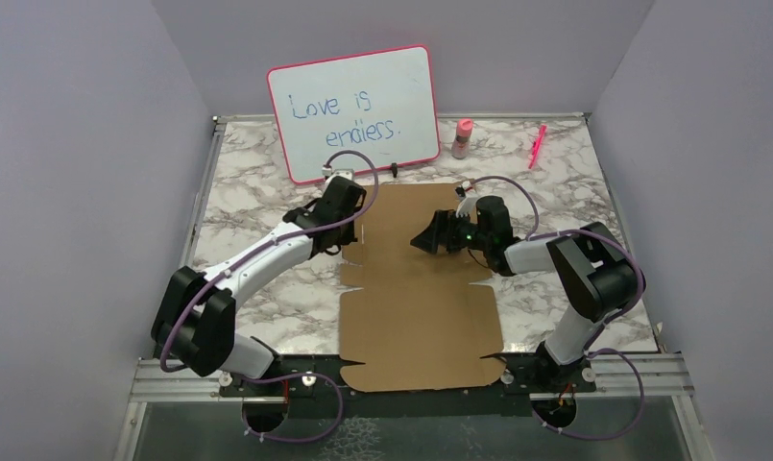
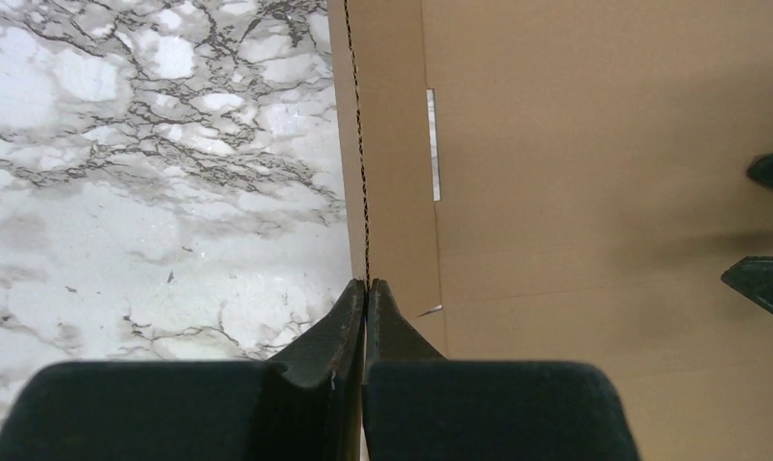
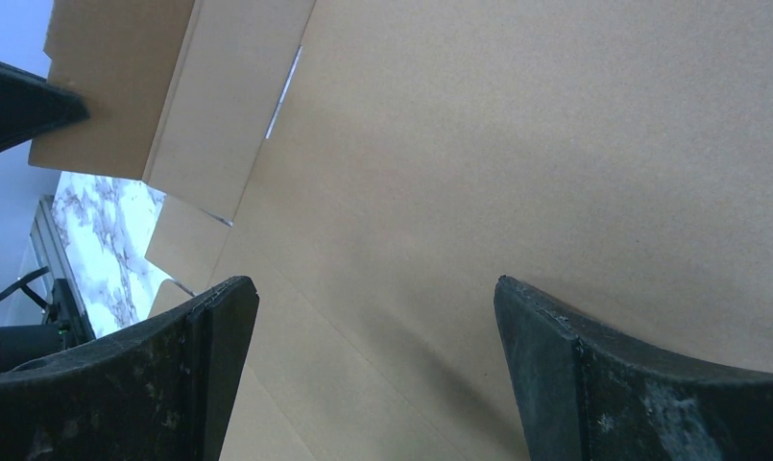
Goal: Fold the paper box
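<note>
— L pincer (image 2: 366,288), what's it doing?
— Sitting fully closed, tips meeting right on the corrugated edge of the paper box's L side flap. Can't tell if any card's getting pinched btwn them.
— And the box?
— Lying as an unfolded die-cut sheet on the marble table (image 1: 257,173), running from the near edge, btwn both arm bases, back twd the whiteboard (image 1: 353,110).
— R pincer (image 1: 428,237)?
— Hanging w/ jaws spread wide over the sheet's far-middle panel, gripping nothing.
</note>
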Robot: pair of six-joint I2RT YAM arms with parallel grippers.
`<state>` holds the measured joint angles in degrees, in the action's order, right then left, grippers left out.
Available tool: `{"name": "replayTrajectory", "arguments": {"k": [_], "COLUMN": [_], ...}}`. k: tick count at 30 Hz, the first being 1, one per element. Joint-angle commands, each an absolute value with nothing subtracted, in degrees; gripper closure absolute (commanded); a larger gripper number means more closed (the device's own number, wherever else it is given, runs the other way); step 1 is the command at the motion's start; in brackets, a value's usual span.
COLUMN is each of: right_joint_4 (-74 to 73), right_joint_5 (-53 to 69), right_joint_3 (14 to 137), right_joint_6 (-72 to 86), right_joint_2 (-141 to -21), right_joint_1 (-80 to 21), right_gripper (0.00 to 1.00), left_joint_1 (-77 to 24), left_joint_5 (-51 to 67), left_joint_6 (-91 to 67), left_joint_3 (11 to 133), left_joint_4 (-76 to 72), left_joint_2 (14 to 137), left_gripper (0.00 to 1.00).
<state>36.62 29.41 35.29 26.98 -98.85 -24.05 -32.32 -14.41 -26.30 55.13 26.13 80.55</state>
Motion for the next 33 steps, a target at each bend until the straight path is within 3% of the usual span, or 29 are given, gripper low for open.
{"name": "replayTrajectory", "arguments": {"k": [1, 4, 11, 15, 33], "right_joint_4": [37.27, 37.28, 37.62, 37.62, 36.93], "right_joint_5": [27.52, 27.34, 27.19, 27.11, 24.44], "right_joint_3": [34.78, 34.78, 34.54, 34.51, 34.08], "right_joint_6": [27.07, 27.15, 27.29, 27.5, 27.95], "right_joint_2": [-100.58, -100.5, -100.15, -100.2, -99.83], "right_joint_1": [-24.61, -24.68, -24.65, -24.68, -24.66], "right_gripper": [0.0, 0.0, 0.0, 0.0, 0.0], "left_joint_1": [-37.46, -40.55, -46.35, -48.79, -56.0], "left_joint_5": [-19.45, -22.42, -27.15, -29.09, -31.37], "left_joint_6": [-26.53, -26.4, -26.45, -26.41, -26.19], "left_joint_3": [59.45, 62.3, 68.28, 71.46, 80.38], "left_joint_4": [30.11, 32.2, 36.44, 38.34, 41.13], "left_joint_2": [84.42, 87.38, 94.3, 96.92, 104.34], "left_gripper": [0.99, 0.94, 0.93, 0.87, 0.81]}}
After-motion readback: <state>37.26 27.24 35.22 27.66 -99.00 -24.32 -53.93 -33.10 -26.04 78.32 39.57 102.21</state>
